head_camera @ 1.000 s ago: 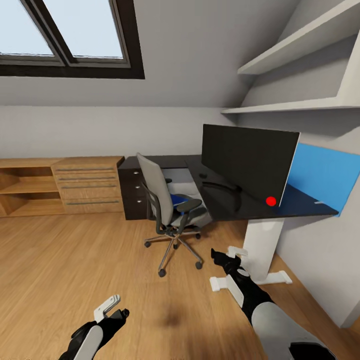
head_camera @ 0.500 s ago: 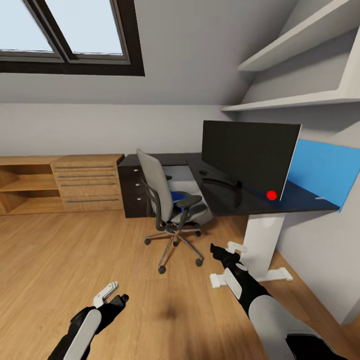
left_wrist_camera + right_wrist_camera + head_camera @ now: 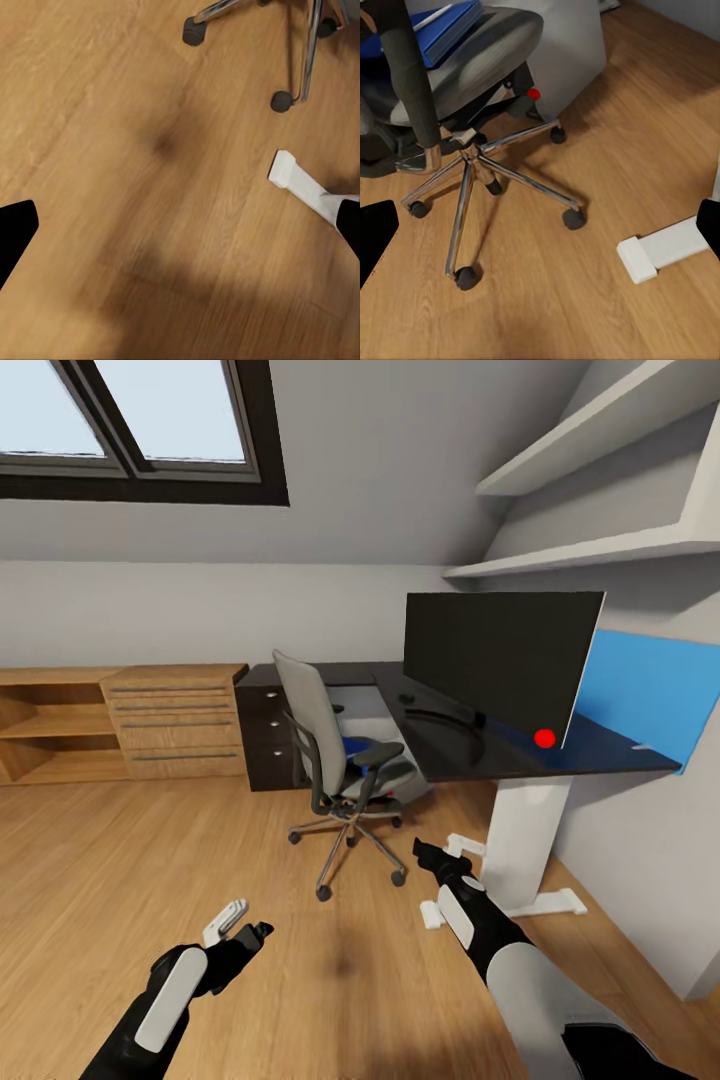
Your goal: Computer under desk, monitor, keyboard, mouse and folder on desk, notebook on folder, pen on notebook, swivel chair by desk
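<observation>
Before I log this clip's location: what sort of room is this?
Likely an attic bedroom's study corner: a black desk bearing a monitor, a grey swivel chair, and a skylight in the sloped ceiling.

Left arm point(image 3: 175, 985) further forward

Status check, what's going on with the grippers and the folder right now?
Both grippers, left and right, low over the floor, holding nothing. Folder lies on swivel chair seat. Chair stands between robot and desk.
</observation>
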Controlling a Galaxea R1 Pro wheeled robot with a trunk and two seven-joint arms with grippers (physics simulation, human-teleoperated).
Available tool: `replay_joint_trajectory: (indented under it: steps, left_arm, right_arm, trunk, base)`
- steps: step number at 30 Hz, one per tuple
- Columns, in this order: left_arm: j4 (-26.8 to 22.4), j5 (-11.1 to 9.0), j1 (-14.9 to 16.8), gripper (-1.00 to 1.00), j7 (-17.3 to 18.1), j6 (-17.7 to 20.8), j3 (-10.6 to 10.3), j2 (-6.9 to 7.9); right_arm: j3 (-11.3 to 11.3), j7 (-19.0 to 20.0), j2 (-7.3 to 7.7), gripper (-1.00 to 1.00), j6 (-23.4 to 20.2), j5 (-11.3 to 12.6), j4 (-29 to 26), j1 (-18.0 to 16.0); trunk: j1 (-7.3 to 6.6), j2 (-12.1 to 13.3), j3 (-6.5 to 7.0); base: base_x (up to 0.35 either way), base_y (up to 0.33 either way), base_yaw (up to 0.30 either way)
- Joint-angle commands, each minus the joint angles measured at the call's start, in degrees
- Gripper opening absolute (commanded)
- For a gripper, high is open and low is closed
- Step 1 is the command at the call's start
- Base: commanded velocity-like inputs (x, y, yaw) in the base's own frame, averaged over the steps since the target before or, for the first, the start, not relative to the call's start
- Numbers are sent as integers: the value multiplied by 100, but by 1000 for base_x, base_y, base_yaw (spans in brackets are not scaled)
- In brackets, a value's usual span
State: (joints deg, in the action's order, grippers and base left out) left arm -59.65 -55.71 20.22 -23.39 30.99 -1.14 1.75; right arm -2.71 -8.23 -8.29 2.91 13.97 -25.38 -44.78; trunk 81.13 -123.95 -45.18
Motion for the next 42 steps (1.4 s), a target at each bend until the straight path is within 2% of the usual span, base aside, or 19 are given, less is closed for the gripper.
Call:
replay_joint_trajectory:
  steps: [1,7,16,18,19,24,38,41,42]
  left_arm:
    - [-9,-60,2,100,-55,2,-12,4]
    - [-312,-97,-227,100,-56,-11,0,-15]
    - [-557,-99,-395,100,-39,-26,4,-30]
    - [-563,-97,-408,100,-40,-25,13,-19]
    - [-564,-92,-424,100,-48,-23,161,-10]
    - [-520,-83,-431,100,-26,-30,272,10]
    - [-372,-80,-432,100,-17,-33,325,26]
    - [-295,-87,-432,100,-3,-39,369,26]
    - [-175,18,-557,100,68,-60,334,33]
  right_arm:
    - [-13,1,-4,100,28,52,2,-4]
    - [3,12,-22,100,43,48,-132,-1]
    - [21,14,-16,100,37,45,-176,0]
    - [23,11,-22,100,42,44,-240,13]
    - [35,8,-29,100,33,44,-440,48]
    - [45,7,-39,100,0,38,-540,63]
    - [52,11,-41,100,4,27,-554,65]
    - [52,13,-36,100,19,27,-555,65]
    - [52,8,-33,100,38,23,-549,65]
  trunk:
    - [22,-44,-24]
    - [153,-285,-132]
    - [351,-646,-294]
    - [395,-726,-330]
    - [417,-766,-348]
    - [527,-967,-437]
    - [834,-1528,-689]
    - [834,-1528,-689]
    - [834,-1528,-689]
  base:
    - [0,0,0]
    - [0,0,0]
    - [0,0,0]
    - [0,0,0]
    - [0,0,0]
    - [0,0,0]
    - [0,0,0]
    - [0,0,0]
    - [92,22,0]
